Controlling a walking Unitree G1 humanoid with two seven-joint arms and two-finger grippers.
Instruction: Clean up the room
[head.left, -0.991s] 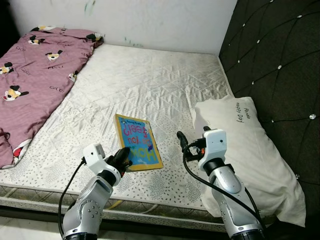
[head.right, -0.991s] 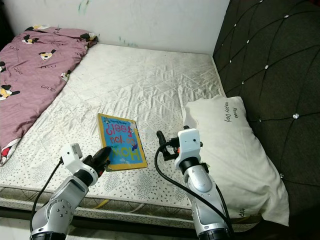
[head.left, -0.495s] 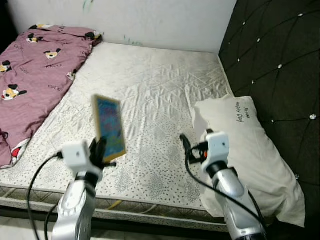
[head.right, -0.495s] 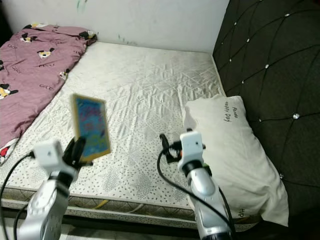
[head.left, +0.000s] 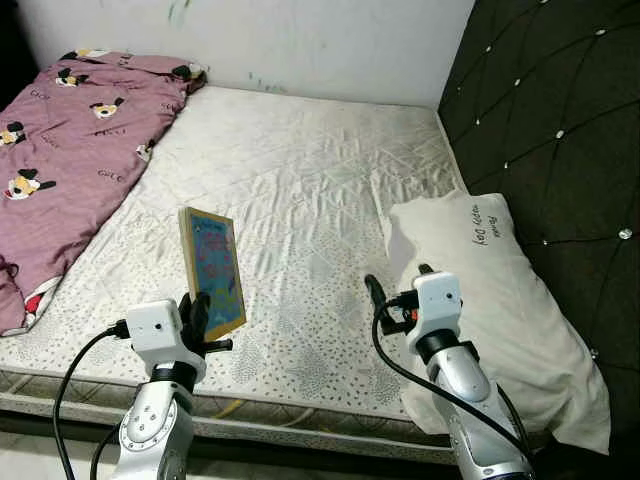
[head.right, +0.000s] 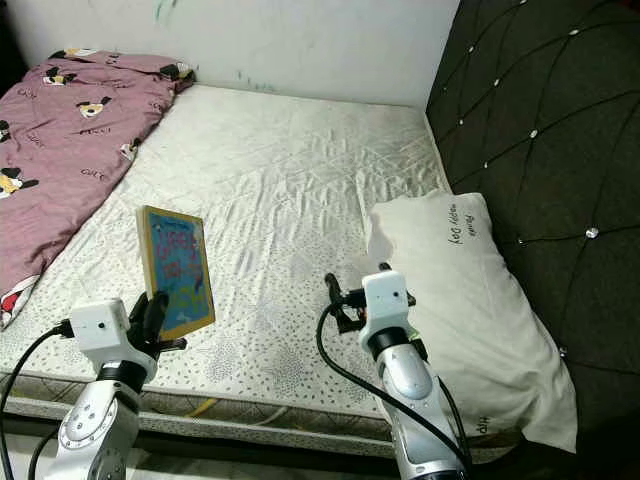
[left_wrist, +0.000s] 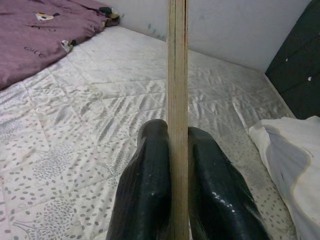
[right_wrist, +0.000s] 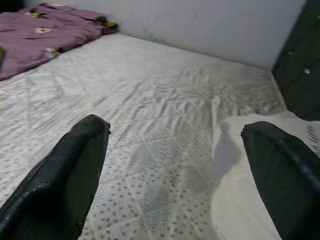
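A thin picture book with a yellow border and blue cover stands upright in the air above the near edge of the mattress. My left gripper is shut on its lower edge; in the left wrist view the book's edge runs straight up between the two black fingers. My right gripper hovers open over the mattress beside the white pillow, with nothing between its fingers.
A maroon cartoon-print blanket covers the mattress's left side. A black tufted headboard rises on the right behind the pillow. The white wall runs along the far side.
The left gripper has moved the book left through the air and turned it more upright. The right gripper has stayed nearly still.
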